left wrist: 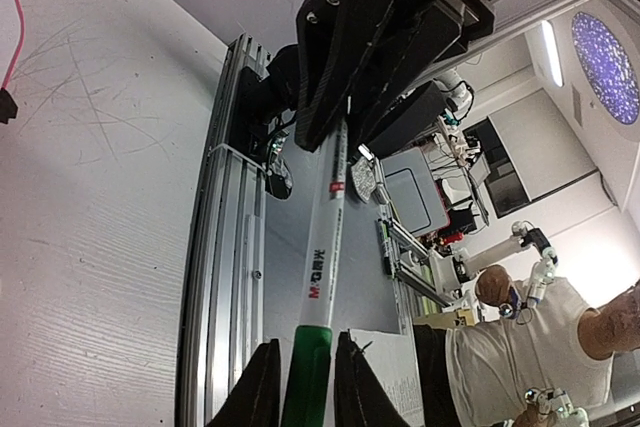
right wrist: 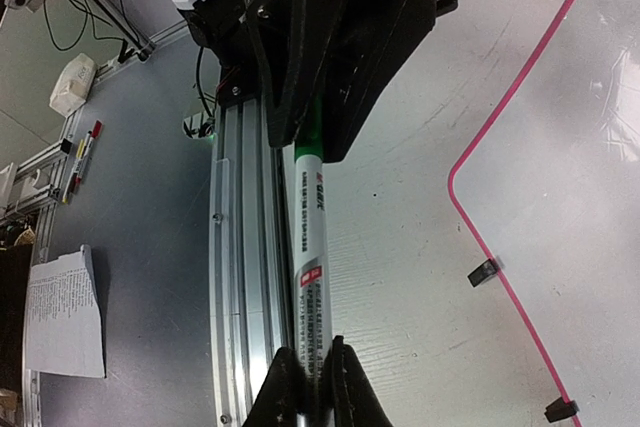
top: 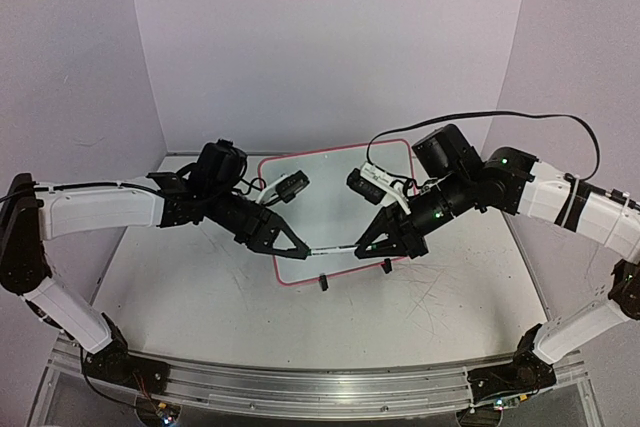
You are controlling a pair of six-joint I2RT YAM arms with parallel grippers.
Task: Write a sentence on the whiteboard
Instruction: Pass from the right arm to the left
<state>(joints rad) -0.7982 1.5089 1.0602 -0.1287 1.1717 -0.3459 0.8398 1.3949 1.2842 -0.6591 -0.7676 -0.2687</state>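
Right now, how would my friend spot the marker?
Find the pink-framed whiteboard. At its near edge, the left claw and right claw point at each other. The marker is the thin white, green-capped stick bridging them.

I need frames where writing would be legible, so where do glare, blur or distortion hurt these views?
Top external: even light, soft focus, front rail bowed by the wide lens, whiteboard faintly sheened. Left wrist: ceiling lamp blown out, marker print sharp. Right wrist: bright reflections on the board, marker print readable.
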